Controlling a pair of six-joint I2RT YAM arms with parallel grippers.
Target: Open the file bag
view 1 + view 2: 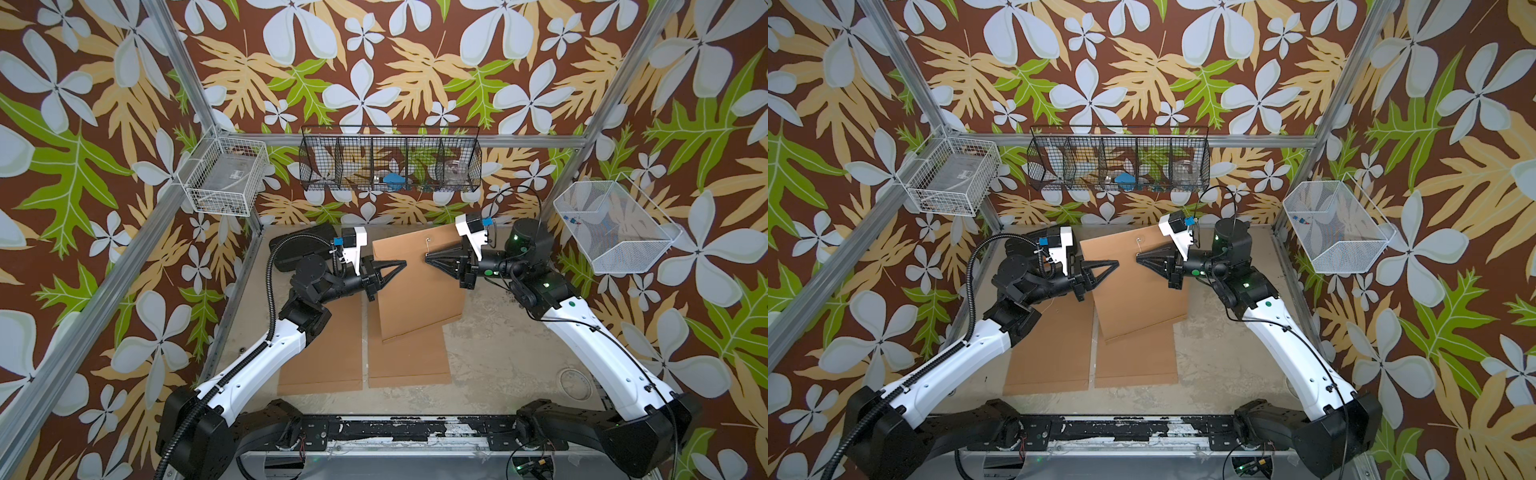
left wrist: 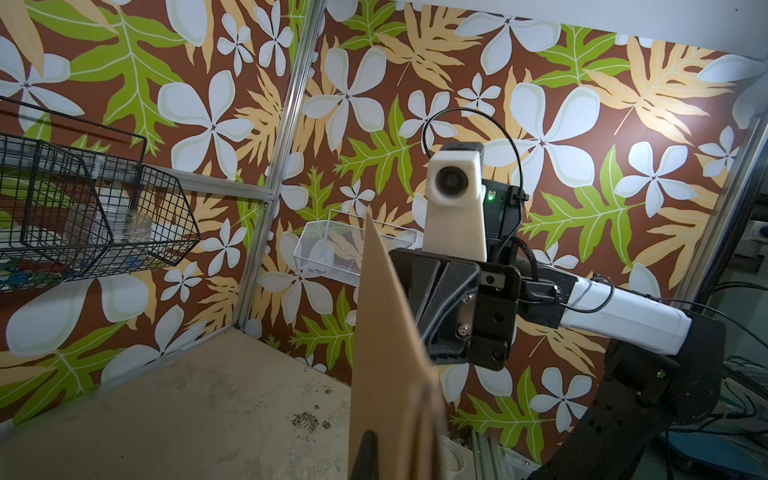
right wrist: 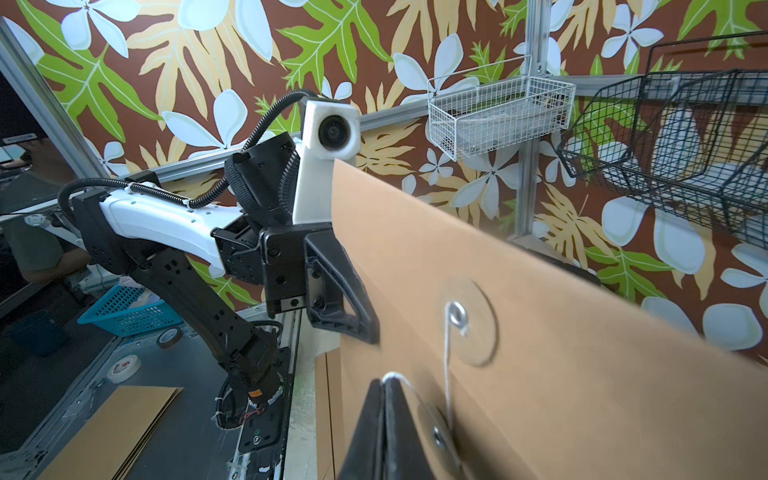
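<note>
Brown paper nearest the arm bases: what is it? — Reader

Two spare bags lying flat on the counter [image 1: 498,357], side by side. One flat bag [image 1: 320,353] is partly under the left arm, and a second flat bag [image 1: 409,365] lies just beside it. — Legend

Where is the file bag itself? — Reader

The file bag [image 1: 415,286] is lifted and tilted over mid-counter, between the two grippers and above the second flat bag. Whether its lower edge touches that bag cannot be told. — Legend

How do the grippers stand? — Reader

The left gripper [image 1: 402,263] has its jaws closed on the file bag's left edge. The right gripper [image 1: 428,258] has its jaws pressed together, with the white string [image 3: 446,361] pinched at the tips. The string hangs from the eyelet of the upper disc [image 3: 478,332] and passes the lower disc [image 3: 436,432], both on the bag's face. — Legend

And farthest back? — Reader

A black wire basket [image 1: 390,160] is on the rear wall. A white wire basket [image 1: 226,174] is at the left corner post, and a white mesh basket [image 1: 615,224] is on the right wall. — Legend
</note>
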